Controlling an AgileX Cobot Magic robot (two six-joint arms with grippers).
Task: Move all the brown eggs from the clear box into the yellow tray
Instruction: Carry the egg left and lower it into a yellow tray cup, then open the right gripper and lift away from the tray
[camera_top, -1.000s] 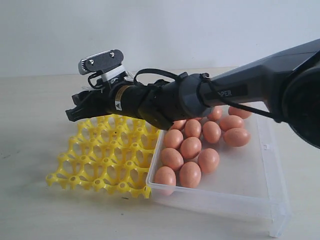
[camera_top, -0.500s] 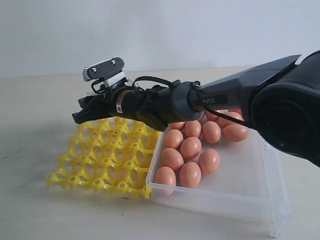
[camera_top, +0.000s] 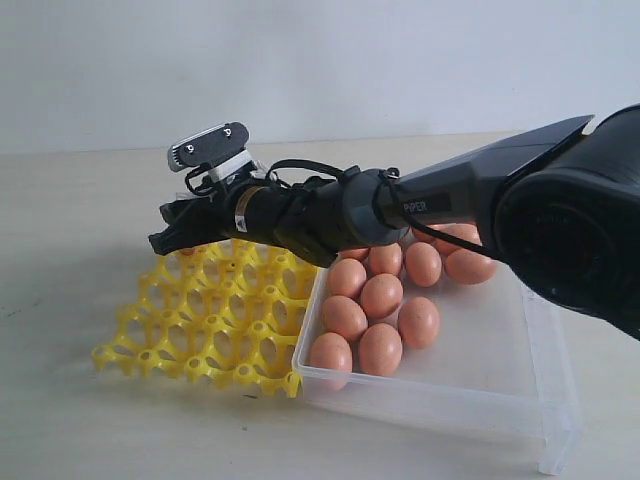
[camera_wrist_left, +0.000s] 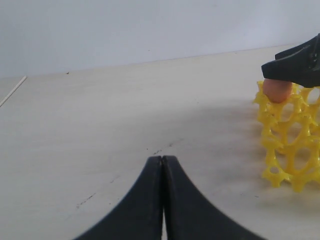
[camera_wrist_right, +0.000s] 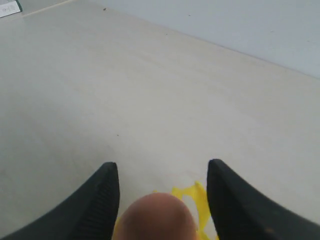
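Several brown eggs (camera_top: 380, 295) lie in the clear box (camera_top: 480, 400) on the right. The yellow tray (camera_top: 200, 320) sits to its left. My right gripper (camera_top: 165, 235) reaches across over the tray's far left corner. Its fingers (camera_wrist_right: 107, 185) stand apart, open, on either side of one brown egg (camera_wrist_right: 155, 217) below them. In the left wrist view that egg (camera_wrist_left: 277, 90) rests in a corner cup of the tray (camera_wrist_left: 280, 145), just under the right gripper (camera_wrist_left: 295, 65). My left gripper (camera_wrist_left: 163, 158) is shut and empty, low over bare table left of the tray.
The right arm (camera_top: 450, 200) stretches over the box's far edge and hides some of the eggs there. Pale table (camera_top: 80, 200) surrounds the tray and box. A white wall stands behind.
The right gripper has drawn back a little to the right and sunk slightly over the tray's far corner. The eggs in the box have not moved.
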